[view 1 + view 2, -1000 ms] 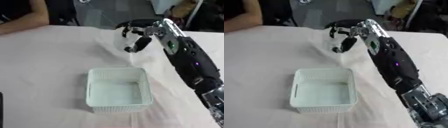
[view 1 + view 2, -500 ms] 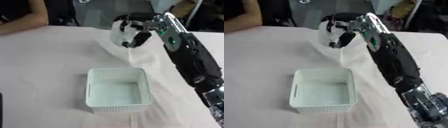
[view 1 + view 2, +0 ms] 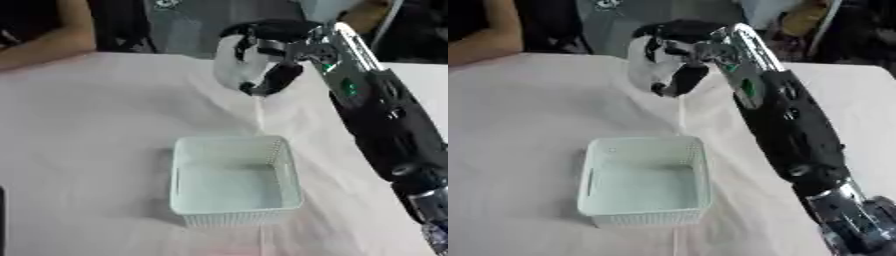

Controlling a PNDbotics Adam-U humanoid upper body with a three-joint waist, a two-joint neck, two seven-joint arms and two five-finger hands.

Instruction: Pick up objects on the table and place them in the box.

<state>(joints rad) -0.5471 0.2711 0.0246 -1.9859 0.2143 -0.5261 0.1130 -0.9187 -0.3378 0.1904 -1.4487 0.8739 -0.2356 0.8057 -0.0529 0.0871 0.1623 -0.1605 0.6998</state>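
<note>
Your right hand [image 3: 267, 52] reaches in from the right in the left eye view, its black fingers [image 3: 278, 79] curled round a pale, rounded white object [image 3: 229, 64], which it holds above the table [image 3: 87, 130], beyond the box's far edge. Below it stands the box [image 3: 234, 180], a pale green basket with perforated walls, open side up on the white cloth; nothing shows inside it.

Right eye view: the same hand grips the white object up off the cloth, near the table's far edge. The box sits nearer you and slightly left of the hand. Your left hand appears in neither view.
</note>
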